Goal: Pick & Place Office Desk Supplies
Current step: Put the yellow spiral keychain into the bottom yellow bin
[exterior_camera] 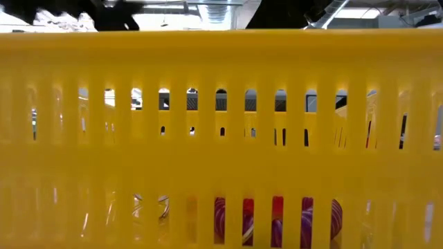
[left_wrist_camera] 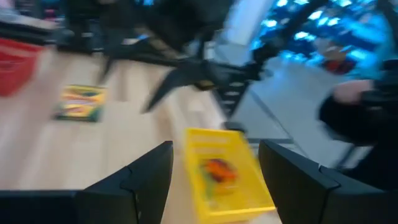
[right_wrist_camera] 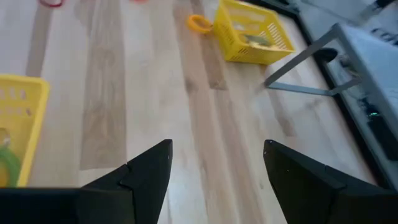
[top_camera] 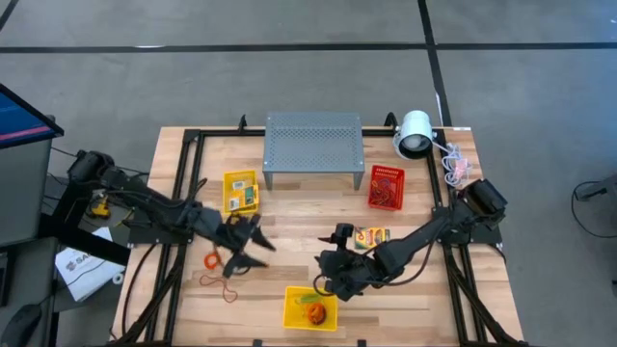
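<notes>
The task is partly complete. The front yellow basket (top_camera: 310,308) at the table's near edge already holds several rubber bands, orange and green among them. A second yellow basket (top_camera: 241,191) near the grey metal stand (top_camera: 313,145) holds a crayon box, and a red basket (top_camera: 386,186) sits on the stand's other side.

Remaining items: one crayon box (top_camera: 371,236) lies loose on the wooden table (top_camera: 289,231) beside the right arm, and an orange rubber band (top_camera: 211,258) and a reddish one (top_camera: 228,287) lie loose near the left arm.

The left gripper (top_camera: 253,247) hovers over the table near the loose bands, fingers apart, holding nothing. The right gripper (top_camera: 325,275) hovers just behind the front basket, fingers apart and empty.
</notes>
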Robot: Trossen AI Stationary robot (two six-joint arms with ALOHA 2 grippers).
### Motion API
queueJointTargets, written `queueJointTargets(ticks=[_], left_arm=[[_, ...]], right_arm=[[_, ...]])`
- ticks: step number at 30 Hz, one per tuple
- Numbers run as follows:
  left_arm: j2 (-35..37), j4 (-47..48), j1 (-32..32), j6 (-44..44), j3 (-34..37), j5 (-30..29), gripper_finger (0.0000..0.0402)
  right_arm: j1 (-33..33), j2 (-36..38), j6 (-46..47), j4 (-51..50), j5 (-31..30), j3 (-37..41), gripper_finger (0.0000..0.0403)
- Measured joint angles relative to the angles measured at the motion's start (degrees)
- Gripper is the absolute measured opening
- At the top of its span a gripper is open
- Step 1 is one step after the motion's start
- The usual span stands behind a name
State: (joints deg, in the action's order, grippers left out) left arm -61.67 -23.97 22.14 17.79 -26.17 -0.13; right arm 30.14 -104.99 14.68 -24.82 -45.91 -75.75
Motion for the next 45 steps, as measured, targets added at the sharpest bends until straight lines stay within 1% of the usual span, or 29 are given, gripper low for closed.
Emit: queueJointTargets(ticks=[4, 6, 8, 9, 11, 13, 15, 18, 20, 23, 26, 28, 32, 36, 40, 45], left_arm=[[0.0, -4.01, 6.27, 0.05, 0.0, -3.15, 0.0231], [0.0, -3.69, 8.88, -2.59, -0.42, -6.21, 0.0231], [0.01, -1.25, 11.08, -5.13, -1.71, -9.12, 0.0231], [0.02, 1.89, 11.83, -5.85, -2.71, -10.64, 0.0231], [0.02, 12.39, 12.74, -5.5, -5.29, -14.52, 0.0231], [0.0, 25.01, 12.93, -1.49, -8.29, -18.39, 0.0231], [0.02, 36.09, 12.44, 5.11, -11.09, -20.26, 0.0231], [0.02, 48.82, 11.33, 14.17, -13.06, -20.69, 0.0231], [0.02, 55.42, 11.14, 18.58, -13.89, -20.57, 0.0231], [0.02, 63.74, 10.65, 25.72, -14.05, -20.14, 0.0231], [0.02, 69.15, 8.97, 32.59, -14.05, -20.01, 0.0231], [0.02, 70.01, 7.7, 34.99, -13.72, -19.66, 0.0231], [-1.98, 68.37, 4.64, 35.16, -12.25, -17.96, 0.0231], [-6.92, 67.26, 1.33, 35.2, -11.31, -16.72, 0.0231], [-12.34, 65.78, -1.74, 35.19, -11.17, -14.84, 0.0231], [-16.79, 64.4, -4.43, 35.2, -11.15, -13.94, 0.0231]], right_arm=[[-0.74, 0.0, -0.19, 0.05, 2.41, 0.0, 0.0249], [-0.92, 0.0, -0.19, 0.03, 2.55, 0.0, 0.0249], [-1.12, 0.09, -0.17, 0.21, 2.58, 0.0, 0.0249], [-1.2, 0.23, -0.15, 0.19, 2.6, 0.0, 0.0249], [-1.5, 0.73, -0.15, 1.04, 2.66, 0.0, 0.0249], [-1.49, 1.29, -0.15, 1.86, 2.78, 0.0, 0.0249], [-1.49, 1.71, -0.18, 2.57, 2.8, 0.0, 0.0249], [-1.49, 1.95, -0.29, 3.06, 2.87, 0.0, 0.0249], [-1.49, 1.95, -0.29, 2.99, 3.13, 0.0, 0.0249], [-1.47, 1.95, -0.22, 3.02, 4.54, 0.0, 0.0249], [-1.15, 1.95, -0.2, 3.01, 5.5, 0.0, 0.0249], [-0.85, 1.95, -0.2, 3.0, 5.54, 0.0, 0.0249], [-0.06, 1.95, -0.09, 3.2, 5.57, 0.29, 0.0249], [0.92, 1.95, 0.4, 4.91, 5.55, 2.15, 0.0249], [1.84, 1.95, 3.01, 5.15, 5.53, 2.86, 0.0249], [3.3, 1.95, 3.82, 5.7, 5.49, 2.91, 0.0249]])
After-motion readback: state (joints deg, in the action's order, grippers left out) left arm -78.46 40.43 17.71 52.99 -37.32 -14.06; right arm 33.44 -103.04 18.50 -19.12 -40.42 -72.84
